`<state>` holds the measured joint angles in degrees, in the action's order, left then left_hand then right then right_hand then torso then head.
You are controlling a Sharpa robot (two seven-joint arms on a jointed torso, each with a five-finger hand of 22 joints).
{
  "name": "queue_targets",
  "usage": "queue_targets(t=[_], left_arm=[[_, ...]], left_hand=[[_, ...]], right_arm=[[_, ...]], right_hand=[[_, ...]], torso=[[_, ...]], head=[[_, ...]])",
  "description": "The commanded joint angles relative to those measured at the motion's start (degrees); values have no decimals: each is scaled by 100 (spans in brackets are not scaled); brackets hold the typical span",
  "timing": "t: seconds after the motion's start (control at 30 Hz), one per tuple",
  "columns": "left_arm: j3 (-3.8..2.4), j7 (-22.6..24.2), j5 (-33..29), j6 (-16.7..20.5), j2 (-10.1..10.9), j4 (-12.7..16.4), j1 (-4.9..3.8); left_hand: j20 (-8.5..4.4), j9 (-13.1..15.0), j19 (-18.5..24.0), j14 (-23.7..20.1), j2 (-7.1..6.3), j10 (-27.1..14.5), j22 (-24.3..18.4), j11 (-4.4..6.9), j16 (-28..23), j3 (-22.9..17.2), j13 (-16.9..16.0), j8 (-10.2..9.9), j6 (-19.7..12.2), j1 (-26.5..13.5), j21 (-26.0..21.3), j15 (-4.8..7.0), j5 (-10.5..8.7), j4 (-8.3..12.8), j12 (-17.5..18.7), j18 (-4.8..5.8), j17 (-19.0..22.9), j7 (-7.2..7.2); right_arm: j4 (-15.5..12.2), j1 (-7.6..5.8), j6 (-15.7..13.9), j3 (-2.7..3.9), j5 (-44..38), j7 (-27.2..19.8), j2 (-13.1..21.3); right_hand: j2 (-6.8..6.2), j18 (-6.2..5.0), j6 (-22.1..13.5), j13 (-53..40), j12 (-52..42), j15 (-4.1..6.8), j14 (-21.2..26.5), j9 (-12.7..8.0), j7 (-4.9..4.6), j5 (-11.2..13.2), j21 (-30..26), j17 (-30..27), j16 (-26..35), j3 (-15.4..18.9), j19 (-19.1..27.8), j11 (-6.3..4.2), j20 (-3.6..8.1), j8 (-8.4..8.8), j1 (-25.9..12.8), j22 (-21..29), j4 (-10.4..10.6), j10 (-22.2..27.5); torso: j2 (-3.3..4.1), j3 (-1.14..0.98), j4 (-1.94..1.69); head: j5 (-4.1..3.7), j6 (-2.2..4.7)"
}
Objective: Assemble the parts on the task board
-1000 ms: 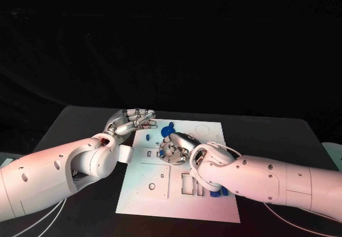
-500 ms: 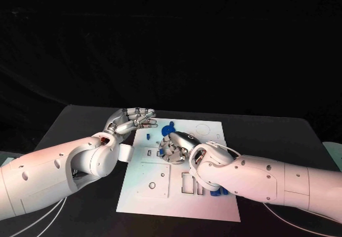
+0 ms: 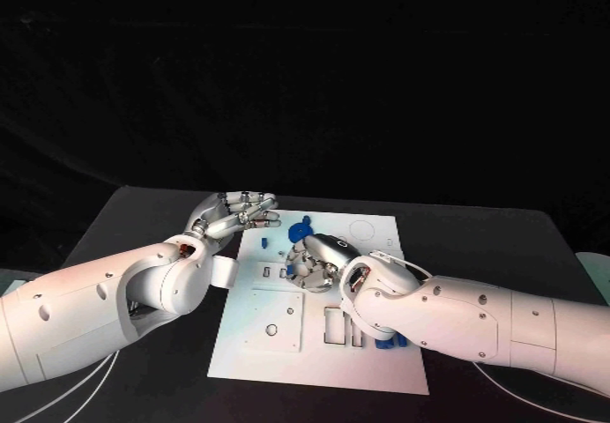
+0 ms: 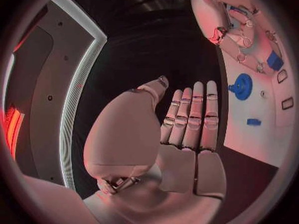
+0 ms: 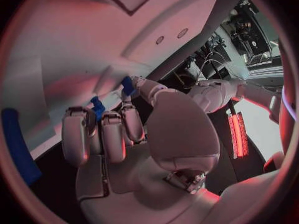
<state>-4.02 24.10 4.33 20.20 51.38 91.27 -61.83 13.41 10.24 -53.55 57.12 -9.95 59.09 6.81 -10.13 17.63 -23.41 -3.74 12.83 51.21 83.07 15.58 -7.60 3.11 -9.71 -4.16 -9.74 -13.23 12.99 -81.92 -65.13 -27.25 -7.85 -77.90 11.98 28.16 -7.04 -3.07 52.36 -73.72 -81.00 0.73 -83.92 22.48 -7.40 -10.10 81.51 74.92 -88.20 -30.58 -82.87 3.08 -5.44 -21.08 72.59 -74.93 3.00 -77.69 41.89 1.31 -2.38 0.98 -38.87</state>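
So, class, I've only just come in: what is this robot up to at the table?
The robot is assembling small blue parts on the white task board. Its right hand is curled down over the middle of the board, with a small blue part at its fingertips; whether it grips that part is hard to tell. The left hand hovers at the board's far left corner, fingers apart, holding nothing. A round blue part lies on the board near the right hand.

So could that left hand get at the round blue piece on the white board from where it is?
Probably yes. The left hand hovers open at the white task board's far left edge, fingers straight, holding nothing. The round blue disc-shaped part lies just beside it with nothing between; the right hand works nearer the robot.
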Motion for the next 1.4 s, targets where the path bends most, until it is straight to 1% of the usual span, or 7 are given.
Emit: queue_targets(t=[0.03, 0.27, 0.43, 0.57, 0.7, 0.87, 1.4], left_arm=[[-3, 57, -8, -27, -6, 18, -4], [-3, 53, -8, -32, -5, 15, -4], [-3, 51, -8, -33, -4, 15, -4], [-3, 47, -8, -36, -3, 19, -4], [-3, 44, -8, -37, -1, 20, -4], [-3, 41, -8, -37, 3, 22, -4], [-3, 37, -8, -37, 15, 25, -4]], left_hand=[[21, 6, 4, -38, 15, -20, -6, -2, 2, -29, -4, -10, -32, -59, 20, 10, -18, -9, 31, -66, -6, 6], [21, 6, 4, -38, 15, -20, -6, -2, 2, -29, -4, -10, -32, -59, 20, 10, -18, -9, 31, -66, -6, 6], [23, 9, 7, -42, 11, -13, -7, -1, 3, -35, -4, -9, -26, -73, 20, 10, -18, -3, 30, -67, -12, 5], [23, 9, 7, -42, 11, -13, -7, -1, 3, -35, -4, -9, -26, -73, 20, 10, -18, -3, 30, -67, -12, 5], [23, 9, 7, -42, 11, -13, -7, -1, 3, -35, -4, -9, -26, -73, 20, 10, -18, -3, 30, -67, -12, 5], [23, 9, 7, -42, 11, -13, -7, -1, 3, -35, -4, -9, -26, -73, 20, 10, -18, -3, 30, -67, -12, 5], [23, 9, 7, -42, 11, -13, -7, -1, 3, -35, -4, -9, -26, -73, 20, 10, -18, -3, 30, -67, -12, 5]], right_arm=[[-2, 37, 120, -25, -142, 194, 33], [-29, 42, 77, -25, -188, 224, 69], [-39, 44, 55, -25, -197, 222, 71], [-40, 45, 57, -25, -199, 220, 66], [-28, 46, 70, -25, -200, 221, 60], [-1, 46, 86, -25, -198, 214, 49], [31, 60, 93, -25, -221, 179, 30]], right_hand=[[22, 24, 10, 5, 34, 34, -454, 75, 6, -17, -22, 815, 19, -6, 36, -27, 24, -159, -28, -627, 30, -7], [18, 24, 9, -1, 32, 34, -453, 75, 6, -17, -24, 810, 20, -5, 37, -27, 24, -161, -32, -626, 31, -11], [18, 24, 9, -1, 32, 34, -453, 75, 6, -17, -24, 810, 20, -5, 37, -27, 24, -161, -32, -626, 31, -11], [11, 24, 8, 3, 35, 34, -452, 76, 6, -18, -23, 804, 23, -4, 35, -27, 24, -164, -40, -628, 32, -8], [-41, 19, -28, 111, 105, 31, -447, 70, -4, -10, -44, 783, 31, 13, 48, -21, 24, -161, -87, -612, 41, 78], [-98, 11, -79, 215, 178, 21, -442, 57, -23, -12, -78, 761, 40, 40, 71, -5, 19, -148, -152, -585, 65, 164], [-154, -2, -184, 291, 240, -2, -434, 25, -61, -19, -132, 731, 54, 57, 107, 25, 3, -108, -200, -542, 83, 239]], torso=[[-1, 2, -1], [0, 1, -4], [5, 1, 7], [5, 0, 4], [1, 6, -2], [3, 6, -6], [3, 2, -2]], head=[[1, 4], [3, 3], [5, 9], [0, 10], [-9, 7], [-10, 3], [0, -11]])
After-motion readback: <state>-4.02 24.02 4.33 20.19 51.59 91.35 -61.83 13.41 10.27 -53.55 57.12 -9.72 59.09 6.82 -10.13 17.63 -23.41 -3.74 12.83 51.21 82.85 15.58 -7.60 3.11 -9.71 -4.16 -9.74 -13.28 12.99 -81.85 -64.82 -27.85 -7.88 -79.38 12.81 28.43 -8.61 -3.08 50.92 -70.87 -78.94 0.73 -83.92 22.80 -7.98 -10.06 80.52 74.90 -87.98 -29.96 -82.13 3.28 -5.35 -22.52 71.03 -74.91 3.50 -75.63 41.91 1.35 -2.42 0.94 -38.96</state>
